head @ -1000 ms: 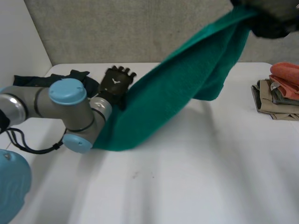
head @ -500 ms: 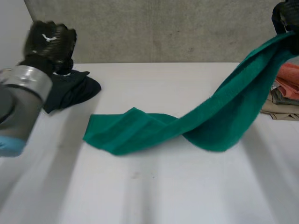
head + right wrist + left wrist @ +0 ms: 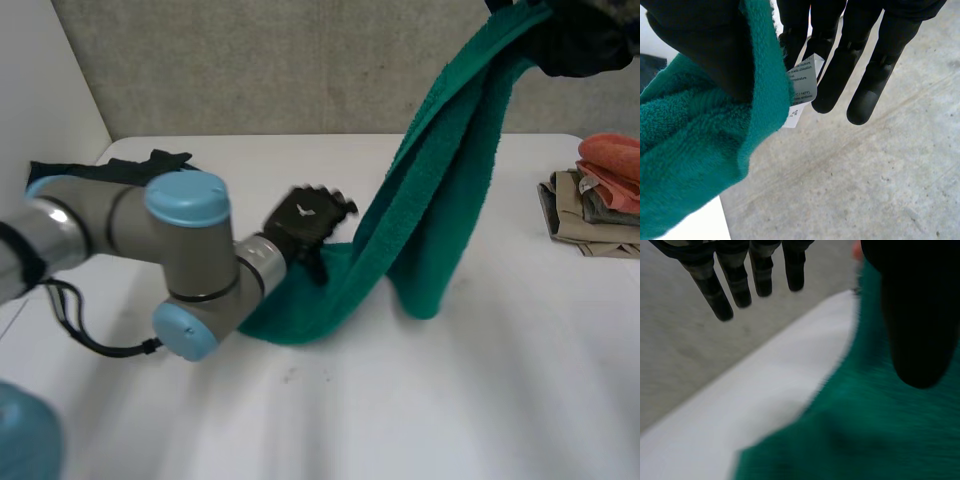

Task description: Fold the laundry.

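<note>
White table: dk garment far-left corner; green towel, lower end resting mid; folded stack, orange on top, right edge.

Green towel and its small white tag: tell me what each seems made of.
The green towel looks like terry cloth, probably cotton: matte, with a looped, nubby pile and a thick soft edge, draping limply from the right hand. The small white tag at its edge looks like thin, smooth label fabric, with fine print too small to read.
</note>
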